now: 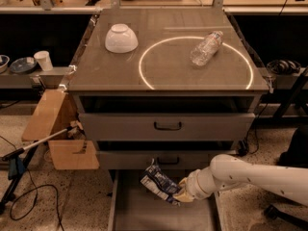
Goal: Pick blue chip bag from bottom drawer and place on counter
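Your hand (180, 195) was clamped on the chip bag (157, 182), holding it over the bottom drawer (139, 215), below the worktop's (106, 76) front edge. Probably best: back clear of the drawer fronts, lift, aim for the front-left corner, away from the bowl (121, 37) and bottle (206, 47).

pincer (182, 195) gripping blue chip bag (158, 183) over open bottom drawer (144, 216), bowl (121, 37) and bottle (206, 47) on counter (168, 73)

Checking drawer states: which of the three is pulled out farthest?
The bottom drawer, floor exposed; the top drawer and middle drawer sit further in. The gripper holds the blue chip bag above it.
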